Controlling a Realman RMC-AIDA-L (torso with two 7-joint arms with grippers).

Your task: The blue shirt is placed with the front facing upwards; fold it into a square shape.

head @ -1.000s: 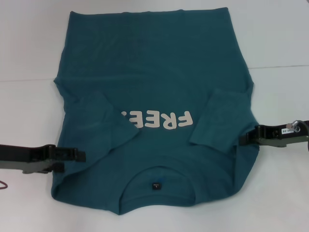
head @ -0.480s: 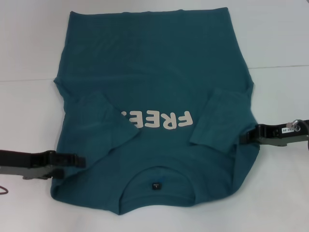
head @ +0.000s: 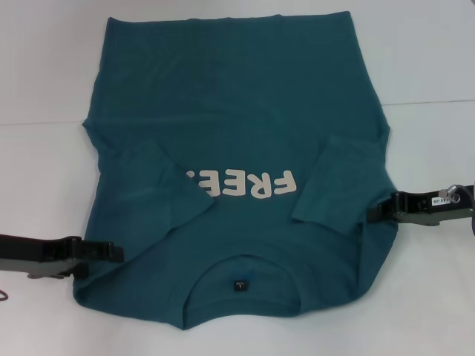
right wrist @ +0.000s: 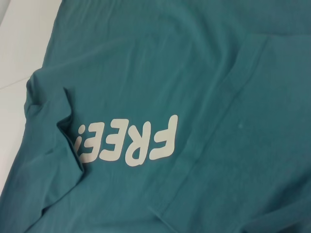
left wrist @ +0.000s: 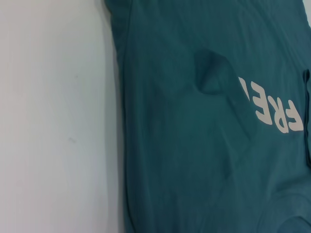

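The blue shirt (head: pixel 237 111) lies front up on the white table (head: pixel 44 170), its collar and small dark tag (head: pixel 240 285) nearest me. Both short sleeves are folded inward: one (head: pixel 156 193) covers the end of the cream "FREE" letters (head: pixel 249 185), the other (head: pixel 341 182) lies beside them. My left gripper (head: pixel 115 252) lies low at the shirt's left shoulder edge, its tip over the cloth. At the right shoulder edge sits my right gripper (head: pixel 375 211), touching the fabric. The wrist views show only the shirt (left wrist: pixel 194 145) (right wrist: pixel 204 73), its letters and bare white tabletop.
Bare white tabletop (head: pixel 430 297) surrounds the shirt on the left, right and near sides. A faint seam (head: pixel 430 102) crosses the surface behind the shirt's middle. The shirt's hem reaches almost to the far edge of the head view.
My left gripper has slid toward the near edge and a little outward along the shirt's left side. The right gripper has stayed still, and the shirt's left shoulder edge has shifted slightly outward.
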